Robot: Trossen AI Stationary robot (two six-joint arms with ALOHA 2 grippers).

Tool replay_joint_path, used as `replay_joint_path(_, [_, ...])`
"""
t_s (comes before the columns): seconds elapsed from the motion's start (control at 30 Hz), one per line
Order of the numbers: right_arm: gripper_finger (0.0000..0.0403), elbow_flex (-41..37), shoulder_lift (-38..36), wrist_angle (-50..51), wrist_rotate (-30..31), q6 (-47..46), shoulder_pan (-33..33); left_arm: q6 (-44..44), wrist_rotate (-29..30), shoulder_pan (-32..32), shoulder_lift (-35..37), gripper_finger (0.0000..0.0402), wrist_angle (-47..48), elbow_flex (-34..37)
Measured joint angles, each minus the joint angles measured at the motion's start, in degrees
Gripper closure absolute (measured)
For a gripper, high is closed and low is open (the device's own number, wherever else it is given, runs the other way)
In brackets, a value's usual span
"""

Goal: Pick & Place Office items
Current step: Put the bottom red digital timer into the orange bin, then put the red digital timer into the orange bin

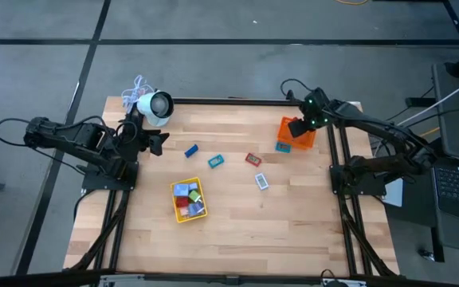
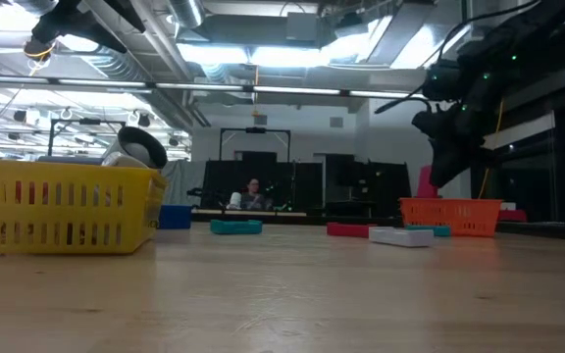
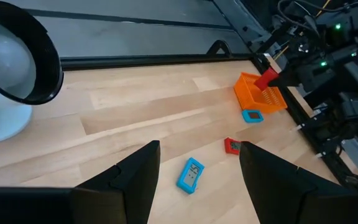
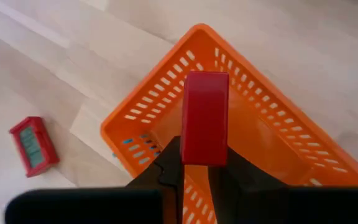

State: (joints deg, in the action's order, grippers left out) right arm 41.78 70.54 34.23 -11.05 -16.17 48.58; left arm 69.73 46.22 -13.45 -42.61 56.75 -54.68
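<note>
The right hand (image 4: 196, 171) hangs over the orange tray (image 4: 272, 130) at the bench's (image 1: 237, 231) far right corner, its two fingers pinched on a red block (image 4: 204, 118) held upright above the tray's open inside. To finish well, it should probably lower the block inside the walls before letting go. A teal piece (image 1: 283, 147) lies just outside the tray, near its wall. The left hand (image 3: 197, 165) waits partly open and empty near the white round device (image 1: 154, 107), facing a light blue piece (image 3: 190, 175). More pieces lie scattered mid-bench, beyond a yellow tray (image 1: 188, 200) already holding several.
</note>
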Motion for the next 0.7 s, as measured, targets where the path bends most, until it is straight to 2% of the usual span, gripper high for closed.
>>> replay_joint_path(0.07, [0.0338, 0.0, 0.0, 0.0, -1.6, 0.1, 0.6, 0.0, 0.0, 0.0, 0.0, 0.0186, 0.0, 0.0])
replay_joint_path(0.27, [0.0210, 0.1, 0.0, 0.0, -1.9, -1.0, 0.7, 0.5, 0.1, 0.0, 0.0, 0.0186, 0.0, 0.0])
replay_joint_path(0.37, [0.0165, 1.0, 0.0, 0.0, -1.7, -1.2, 0.7, 0.9, 0.1, 0.0, 0.0, 0.0186, 0.0, 0.0])
replay_joint_path(0.5, [0.0140, 3.6, 0.0, 0.0, -2.5, -1.2, 0.7, 1.0, 0.3, 0.0, 0.0, 0.0186, 0.0, 0.0])
replay_joint_path(0.7, [0.0149, 11.4, 0.0, -0.6, -7.4, -0.1, 0.0, 1.0, 0.2, 0.0, 0.0, 0.0186, 0.0, 0.0])
